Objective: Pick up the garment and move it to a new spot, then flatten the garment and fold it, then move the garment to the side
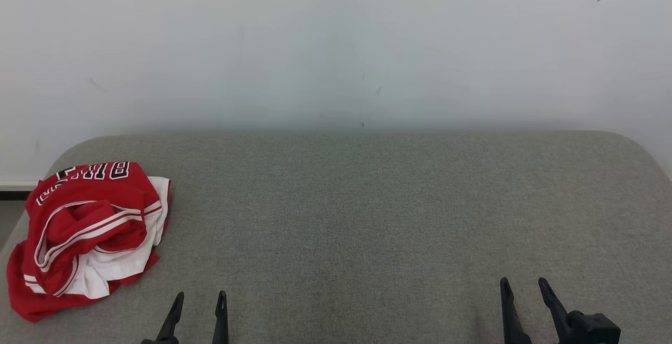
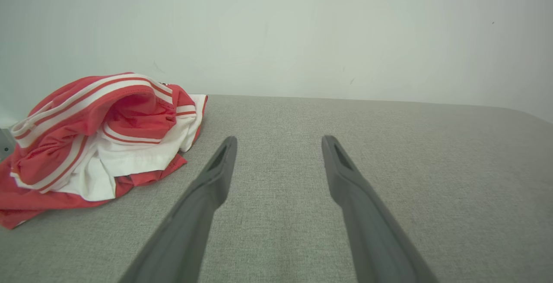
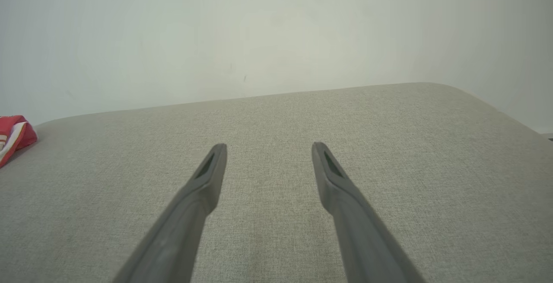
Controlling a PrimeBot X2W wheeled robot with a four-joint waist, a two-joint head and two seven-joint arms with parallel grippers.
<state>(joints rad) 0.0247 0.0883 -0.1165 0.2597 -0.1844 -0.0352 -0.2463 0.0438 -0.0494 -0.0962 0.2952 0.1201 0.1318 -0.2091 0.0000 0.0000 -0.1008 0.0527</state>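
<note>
At the near edge of the table (image 1: 367, 202), your left end effector (image 1: 201, 294) has both fingers spread wide apart, with nothing between them. The tips point forward over plain grey fabric. Your right end effector (image 1: 523, 281) is the same: fingers apart, holding nothing, level with the left one and well off to its right.

The garment (image 1: 89, 228) is ahead of the left end effector and off to its left, near but not touching. In the left wrist view its closest hem lies just beyond that end effector's left finger with a gap between. From the right end effector it's well apart, far left, past the other arm, and the right wrist view catches only a red corner of it.

It's a crumpled heap, red with white stripe trim, white cloth showing in the folds and black-and-white lettering on top. It's bunched up, but it looks like a basketball jersey. It sits by the table's left edge.

Beyond both end effectors the table runs back to a pale wall (image 1: 336, 44).

My read on progress is that nothing is done yet. You haven't picked the garment up, so moving it, flattening it, folding it and setting it aside are all left to do. The left end effector looks best placed to reach for it first. The stretch ahead of and between your two end effectors looks like a fair new spot for it.
</note>
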